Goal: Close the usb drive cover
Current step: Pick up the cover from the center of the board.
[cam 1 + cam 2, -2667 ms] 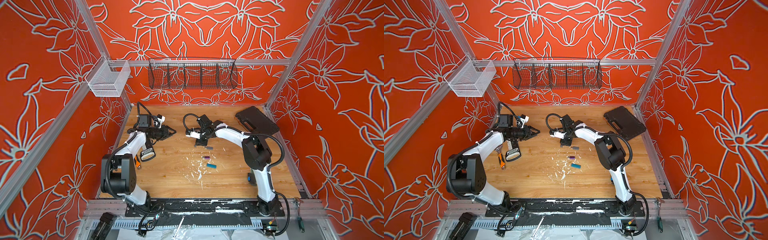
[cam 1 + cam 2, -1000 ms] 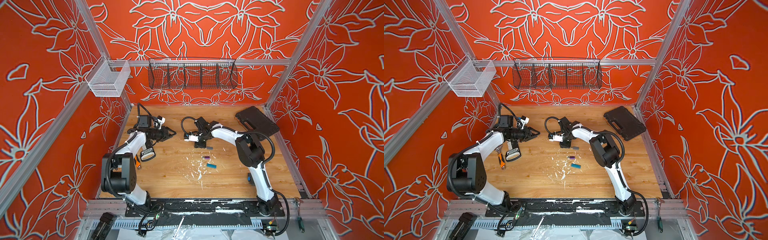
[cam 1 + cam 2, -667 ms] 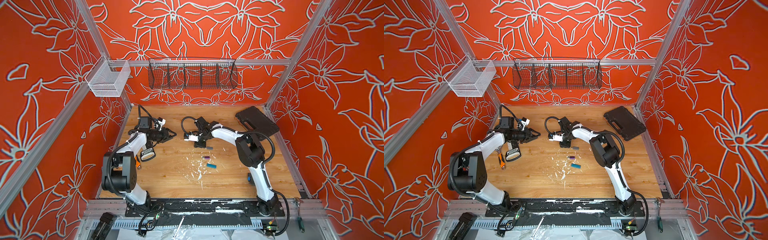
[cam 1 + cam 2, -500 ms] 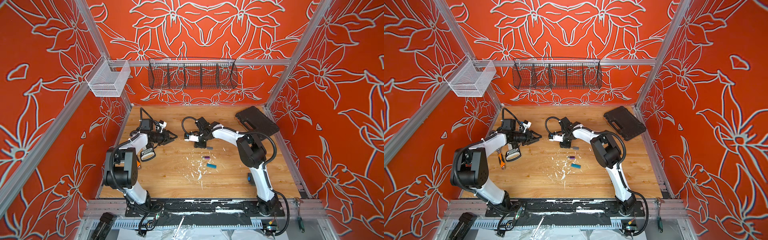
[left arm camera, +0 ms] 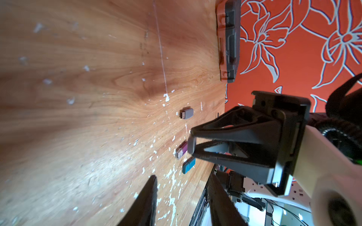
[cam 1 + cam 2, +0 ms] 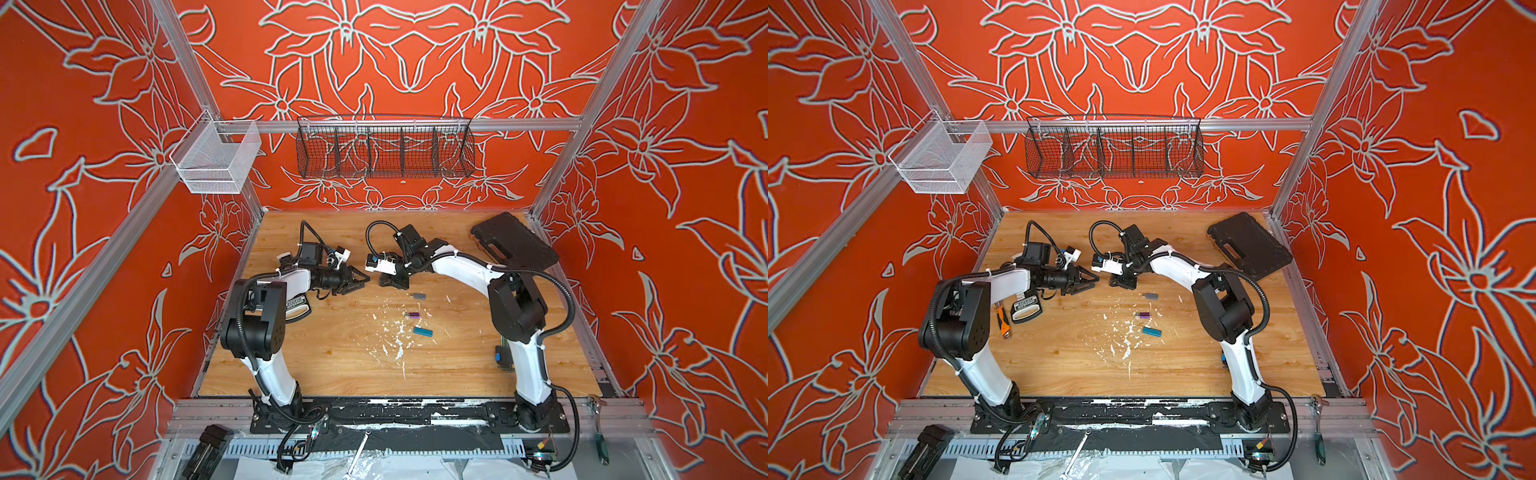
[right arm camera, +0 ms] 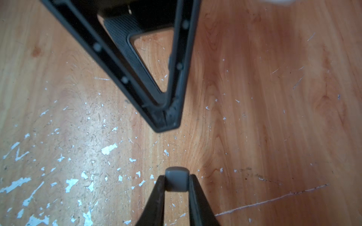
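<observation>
The right pincer (image 7: pixel 176 177) pinches a small grey plastic cap (image 7: pixel 176 183) over the paint-flecked wooden bench (image 7: pixel 274 97). It faces the left pincer (image 5: pixel 182 175) close by, whose jaws stand spread and empty. The grey usb drive (image 6: pixel 417 296), its metal plug bare, lies on the bench just right of both pincers, with a purple drive (image 6: pixel 412 315) and a teal drive (image 6: pixel 423 331) lying nearer.

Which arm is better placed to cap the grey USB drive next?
Right. The right hand is shut on the grey cap, and the uncapped grey USB drive lies on the table nearer to it. The left hand is open and empty.
</observation>
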Available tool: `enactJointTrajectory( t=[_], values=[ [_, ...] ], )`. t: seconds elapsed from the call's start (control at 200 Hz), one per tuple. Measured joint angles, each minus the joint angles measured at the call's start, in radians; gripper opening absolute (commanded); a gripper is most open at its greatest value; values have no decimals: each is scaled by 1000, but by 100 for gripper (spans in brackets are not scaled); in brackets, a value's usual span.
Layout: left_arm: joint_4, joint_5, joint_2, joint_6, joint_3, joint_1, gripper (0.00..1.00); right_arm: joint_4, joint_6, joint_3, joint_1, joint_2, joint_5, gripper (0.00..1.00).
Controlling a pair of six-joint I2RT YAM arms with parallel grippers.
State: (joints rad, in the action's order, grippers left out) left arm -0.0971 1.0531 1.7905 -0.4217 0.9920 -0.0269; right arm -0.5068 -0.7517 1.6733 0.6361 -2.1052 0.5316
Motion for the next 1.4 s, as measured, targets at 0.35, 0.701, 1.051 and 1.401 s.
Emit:
enactJointTrajectory(
  t=[0.35,0.701,1.051,1.401],
  values=[
    [21,69,68,-12,42,-30,32,21,11,-18,0,7,60,16],
    [-1,107,81,2,67,-40,20,43,29,-21,0,19,77,16],
    [-38,128,82,25,69,-40,13,64,34,-38,0,30,78,16],
    [-52,132,82,37,74,-40,7,63,34,-39,0,35,78,16]
  ],
)
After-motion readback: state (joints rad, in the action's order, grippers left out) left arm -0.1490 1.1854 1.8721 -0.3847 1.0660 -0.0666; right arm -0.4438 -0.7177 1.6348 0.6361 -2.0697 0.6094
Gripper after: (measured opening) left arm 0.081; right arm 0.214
